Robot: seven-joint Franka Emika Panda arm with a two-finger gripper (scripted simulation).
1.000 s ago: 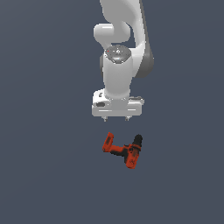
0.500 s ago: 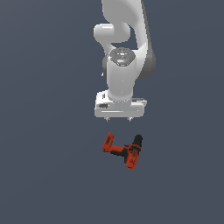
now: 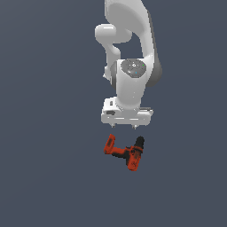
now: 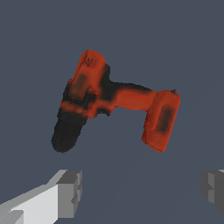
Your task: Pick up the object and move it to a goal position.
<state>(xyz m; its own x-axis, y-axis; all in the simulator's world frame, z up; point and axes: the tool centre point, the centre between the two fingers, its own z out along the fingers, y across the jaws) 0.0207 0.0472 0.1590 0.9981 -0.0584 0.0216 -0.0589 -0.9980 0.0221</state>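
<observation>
The gripper is hovering with jaws spread, apparently just above the drill, not touching it.

Drill: red-orange with black chuck, L-shaped
Pose: lying on its side
Place: just below the claw, untouched

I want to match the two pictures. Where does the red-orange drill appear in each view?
Exterior view: the drill lies lower center, just below the gripper.
Wrist view: it fills the middle of the picture, beyond the open fingers.
Shared landmark: the drill's black chuck.
</observation>
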